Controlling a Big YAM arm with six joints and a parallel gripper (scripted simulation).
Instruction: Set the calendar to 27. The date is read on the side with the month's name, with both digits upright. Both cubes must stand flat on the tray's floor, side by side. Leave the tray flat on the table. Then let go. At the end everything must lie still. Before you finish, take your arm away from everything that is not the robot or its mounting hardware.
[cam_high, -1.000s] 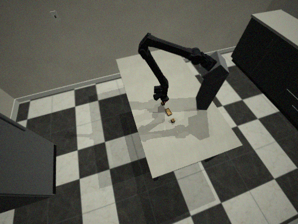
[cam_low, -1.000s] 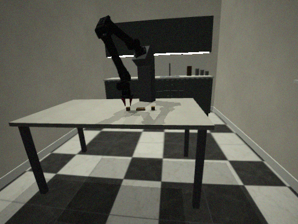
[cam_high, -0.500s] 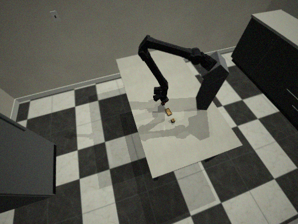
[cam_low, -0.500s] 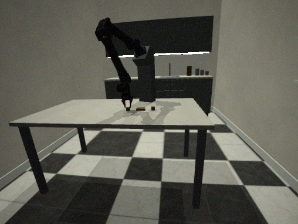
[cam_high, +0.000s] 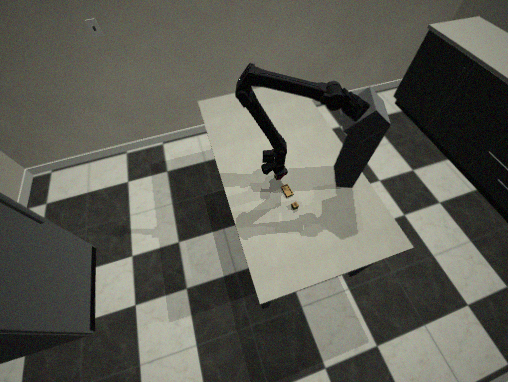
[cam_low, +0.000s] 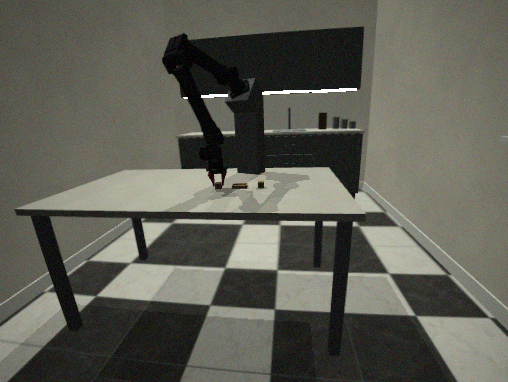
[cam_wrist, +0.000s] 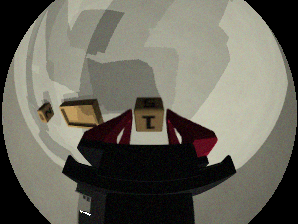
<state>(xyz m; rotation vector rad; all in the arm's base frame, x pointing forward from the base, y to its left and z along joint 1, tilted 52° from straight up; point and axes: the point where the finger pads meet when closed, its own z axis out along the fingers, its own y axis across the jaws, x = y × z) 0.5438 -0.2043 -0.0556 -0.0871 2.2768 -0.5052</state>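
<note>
Between the gripper's (cam_high: 281, 177) (cam_low: 217, 183) (cam_wrist: 149, 116) fingers stood one cube (cam_low: 218, 185) (cam_wrist: 149, 115).

The gripper was partly open, with gaps beside that cube, which sat upright on the table (cam_high: 310, 260) (cam_low: 150, 200) (cam_wrist: 200, 60), a "1" on the side facing the gripper's palm. Just beside the gripper, the tray (cam_high: 287, 190) (cam_low: 240, 186) (cam_wrist: 81, 114) lay flat, its long axis pointing roughly from the gripper toward the other cube (cam_high: 295, 205) (cam_low: 261, 184) (cam_wrist: 46, 113), farther off past the tray.
</note>
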